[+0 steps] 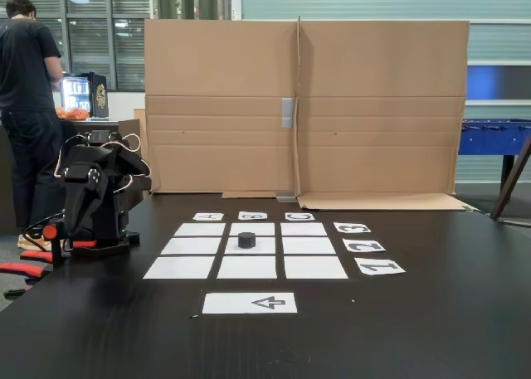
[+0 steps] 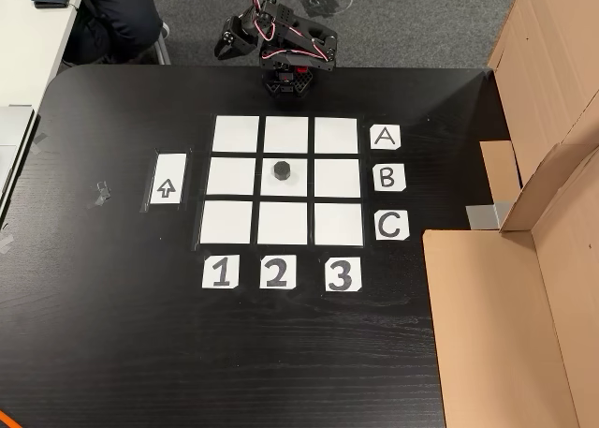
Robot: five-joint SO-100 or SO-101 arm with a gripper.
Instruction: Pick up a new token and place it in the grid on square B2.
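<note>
The black table (image 2: pixel 112 353) is seen in both fixed views, with brown cardboard panels (image 1: pixel 307 105) stood along one edge. On it the grid (image 2: pixel 234 133) of nine white sheets is laid out, flanked by the A B C and 1 2 3 labels; in the view from above, the separate arrow sheet (image 2: pixel 169 183) lies at nine o'clock from the grid.

The arm (image 2: pixel 281 44) is folded up at twelve o'clock of the grid in that view, well apart from the sheets. Its gripper (image 2: pixel 227 44) is tucked in, and whether it is parted or closed cannot be told.

The token (image 2: pixel 282 170) stands upright on square B2 (image 2: pixel 301 190), near the middle.

The placement is judged done; nothing appears left.
</note>
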